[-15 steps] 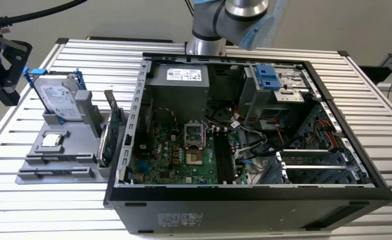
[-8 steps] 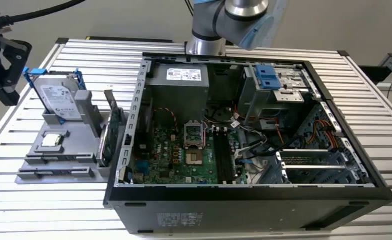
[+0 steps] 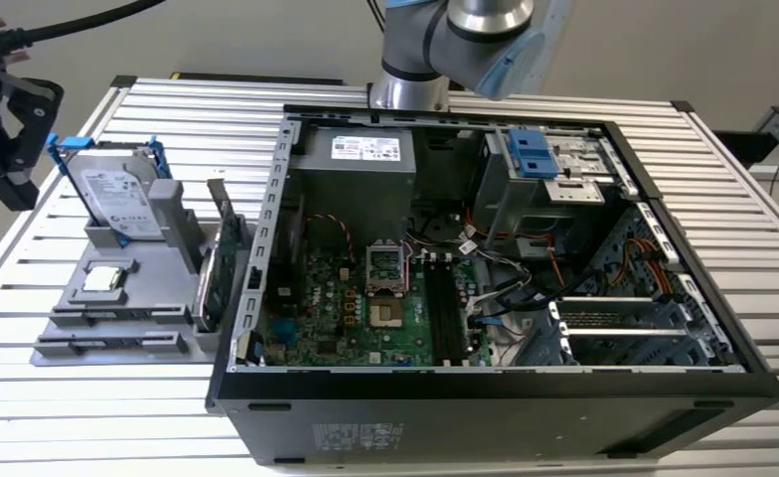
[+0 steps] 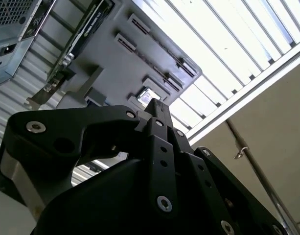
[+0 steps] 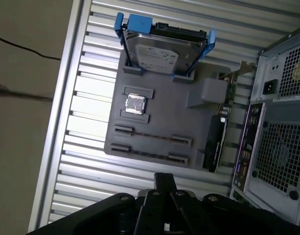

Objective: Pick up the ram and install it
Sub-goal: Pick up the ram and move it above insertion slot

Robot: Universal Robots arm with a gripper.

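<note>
Gripper closed tight, empty, high above the grey tray. Ram stands edge-up in its slot below; long axis runs toward the computer case.

Robotics lab / test bench: slatted alu. table w/ a robot arm rising at its far edge. Open PC tower lies on it, w/ a grey parts fixture on the exterior view's left. Bare floor w/ a loose cable beside the table.
</note>
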